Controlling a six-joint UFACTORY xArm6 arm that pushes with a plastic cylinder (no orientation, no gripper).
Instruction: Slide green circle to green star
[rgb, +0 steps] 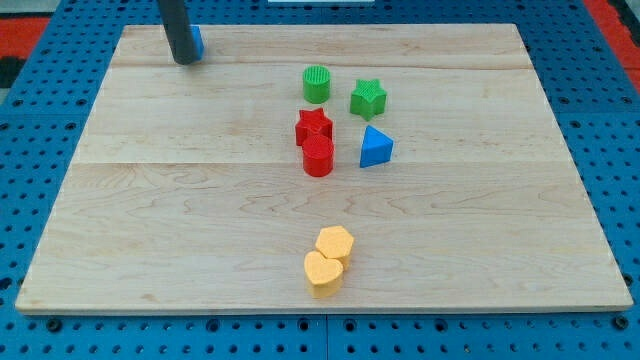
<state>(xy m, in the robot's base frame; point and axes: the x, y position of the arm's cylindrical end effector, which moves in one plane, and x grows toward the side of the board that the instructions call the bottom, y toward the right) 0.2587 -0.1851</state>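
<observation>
beside the green star (368, 97) – green circle (316, 84), no writing.

A pale wooden board (200, 230), made of jointed planks, lies on a blue perforated surface (615, 150) studded with rows of small holes. Red patches (30, 20) show beyond the worktop's top corners. Even, soft light.
</observation>
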